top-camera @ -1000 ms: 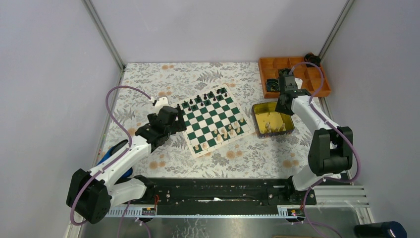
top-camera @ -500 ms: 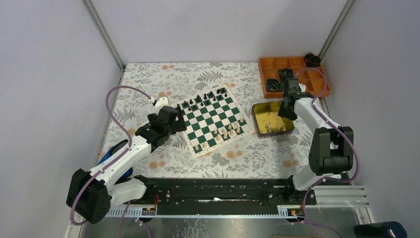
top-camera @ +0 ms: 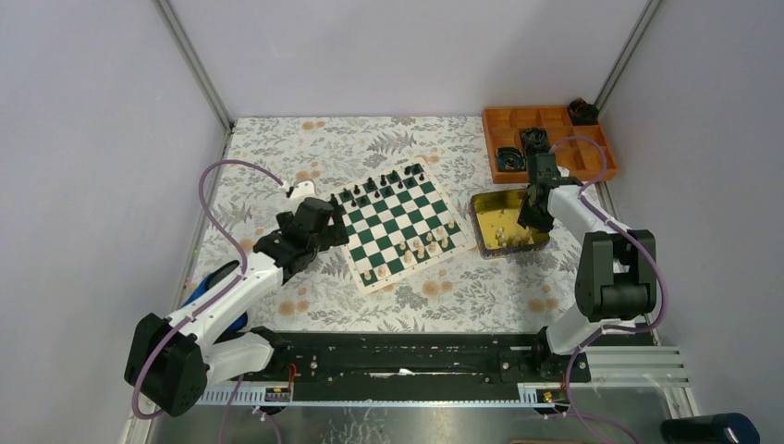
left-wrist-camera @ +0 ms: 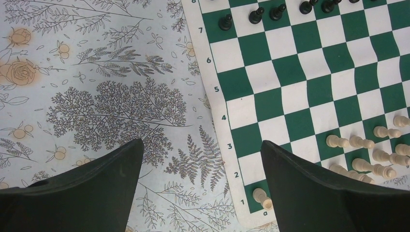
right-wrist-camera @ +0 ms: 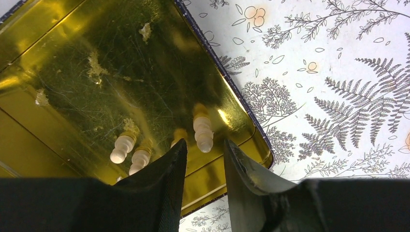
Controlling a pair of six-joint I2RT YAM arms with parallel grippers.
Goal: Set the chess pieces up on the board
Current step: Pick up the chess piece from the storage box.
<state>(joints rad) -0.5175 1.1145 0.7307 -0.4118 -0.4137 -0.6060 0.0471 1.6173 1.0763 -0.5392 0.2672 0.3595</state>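
Hovering over chess pieces [right-wrist-camera: 203, 131] in a gold tin [right-wrist-camera: 96, 58], right jaws stood parted, empty; left jaws gaped over the board [left-wrist-camera: 309, 96] edge.

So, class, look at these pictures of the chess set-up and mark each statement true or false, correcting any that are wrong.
1. The left gripper is open with nothing between its fingers. True.
2. The right gripper hangs over the orange tray. False: it hangs over the gold tin.
3. Cream chess pieces lie inside the gold tin. True.
4. The black chess pieces stand on the tablecloth, off the board. False: they stand on the board, in its far rows.
5. The orange tray holds nothing. False: black cables sit coiled in its compartments.
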